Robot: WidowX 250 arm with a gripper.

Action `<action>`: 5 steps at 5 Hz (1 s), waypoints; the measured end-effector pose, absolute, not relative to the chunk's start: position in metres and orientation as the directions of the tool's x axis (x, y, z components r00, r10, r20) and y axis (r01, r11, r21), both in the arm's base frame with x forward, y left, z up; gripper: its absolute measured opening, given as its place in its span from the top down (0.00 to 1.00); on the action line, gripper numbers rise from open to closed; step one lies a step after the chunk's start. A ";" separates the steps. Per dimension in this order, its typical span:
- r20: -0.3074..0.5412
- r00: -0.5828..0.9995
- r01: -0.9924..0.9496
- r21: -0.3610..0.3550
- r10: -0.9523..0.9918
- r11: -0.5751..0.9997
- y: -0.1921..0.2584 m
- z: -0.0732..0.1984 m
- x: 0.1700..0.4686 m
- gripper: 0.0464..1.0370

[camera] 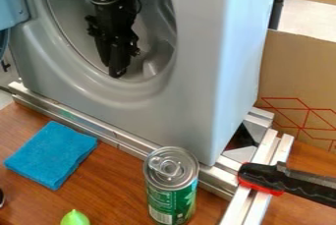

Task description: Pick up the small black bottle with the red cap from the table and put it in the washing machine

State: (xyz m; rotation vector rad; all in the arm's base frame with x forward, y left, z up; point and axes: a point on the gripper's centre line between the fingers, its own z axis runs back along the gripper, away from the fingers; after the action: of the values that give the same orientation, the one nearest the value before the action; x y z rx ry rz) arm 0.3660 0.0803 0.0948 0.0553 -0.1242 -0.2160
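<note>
One gripper, inside the round opening of one grey washer; grasping or released, cannot tell. Bench: one blue cloth, one upright green can, one lime item at lower edge. One black-red tool over rails, right.

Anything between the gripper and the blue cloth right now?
In this view, the opening's lower rim and the metal rail lie between the gripper and the blue cloth; whether either blocks is unclear.
</note>
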 end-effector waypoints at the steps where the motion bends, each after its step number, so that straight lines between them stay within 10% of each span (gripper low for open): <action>1: 0.108 0.967 0.224 0.077 -0.232 0.972 0.077 0.094 0.372 0.68; 3: 0.120 0.968 0.209 0.084 -0.218 0.974 0.076 0.092 0.367 0.61; 5: 0.068 0.983 0.164 0.085 -0.170 0.983 0.071 0.089 0.343 0.04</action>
State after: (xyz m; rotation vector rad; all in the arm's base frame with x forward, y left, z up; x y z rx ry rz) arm 0.3433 0.0709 0.0889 0.0792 -0.0749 -0.1685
